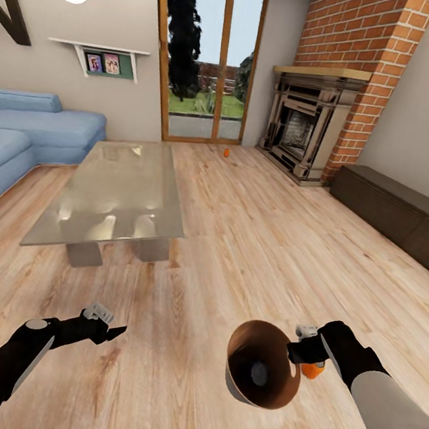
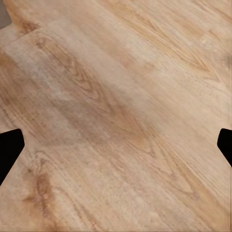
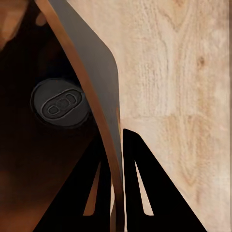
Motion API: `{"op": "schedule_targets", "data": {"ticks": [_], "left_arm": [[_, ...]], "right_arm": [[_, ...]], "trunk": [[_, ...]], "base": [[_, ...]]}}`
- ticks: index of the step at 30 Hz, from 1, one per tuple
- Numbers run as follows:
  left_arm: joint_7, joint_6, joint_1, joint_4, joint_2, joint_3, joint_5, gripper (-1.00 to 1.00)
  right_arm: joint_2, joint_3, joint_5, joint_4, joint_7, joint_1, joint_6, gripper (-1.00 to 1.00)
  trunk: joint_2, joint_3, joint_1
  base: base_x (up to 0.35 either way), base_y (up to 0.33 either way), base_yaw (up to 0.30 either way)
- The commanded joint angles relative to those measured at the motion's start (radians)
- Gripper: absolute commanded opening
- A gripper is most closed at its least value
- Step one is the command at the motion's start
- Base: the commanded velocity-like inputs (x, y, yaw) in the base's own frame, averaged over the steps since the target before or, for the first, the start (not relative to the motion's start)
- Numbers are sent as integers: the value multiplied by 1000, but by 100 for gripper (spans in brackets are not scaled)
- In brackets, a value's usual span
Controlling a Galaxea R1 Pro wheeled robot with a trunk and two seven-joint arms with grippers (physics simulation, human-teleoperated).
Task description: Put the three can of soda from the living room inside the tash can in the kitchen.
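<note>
A light wood plank floor [image 1: 253,233] with strong grain runs the length of the living room, from the robot's arms at the near edge to wood-framed glass doors [image 1: 204,56] in the far wall. A glass coffee table [image 1: 112,193] on two grey blocks stands left of centre, with a light-blue sectional sofa [image 1: 21,133] beyond it at far left. A red-brick fireplace [image 1: 325,107] with a pale mantel fills the far right corner, and a low dark cabinet [image 1: 405,217] lines the right wall.

The right gripper [image 3: 118,159] is clamped on the rim of the trash can [image 1: 253,377], one finger inside the wall and one outside; the tapered, copper-lined bin is held tipped, its mouth facing the camera. A can [image 3: 61,103] lies inside it, its dark top end visible in the right wrist view. An orange can [image 1: 312,370] shows just behind the right gripper in the head view; whether it rests on the floor cannot be told. Another small orange can [image 1: 226,152] stands far off on the floor near the doors.

The left gripper [image 1: 108,330] hangs spread wide and empty over bare boards, its black fingertips [image 2: 9,147] well apart.
</note>
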Motion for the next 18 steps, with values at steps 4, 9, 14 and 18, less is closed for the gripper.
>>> {"op": "schedule_targets", "data": {"ticks": [4, 9, 14, 18], "left_arm": [[0, 0, 0, 8, 0, 0, 0, 100], [0, 0, 0, 11, 0, 0, -1, 100], [0, 0, 0, 11, 0, 0, -1, 100], [0, 0, 0, 12, 0, 0, -2, 100]], "right_arm": [[-2, -2, -18, 0, 7, 0, 6, -100], [-2, -2, -18, 0, 7, 0, 6, -100], [-2, -2, -18, 0, 7, 0, 6, -100], [-1, -2, -18, 0, 7, 0, 6, -100]], "trunk": [[0, 0, 0], [0, 0, 0], [0, 0, 0], [0, 0, 0]], "base": [[-139, -183, 0], [-239, -189, 0], [-259, -186, 0], [-263, -185, 0]]}}
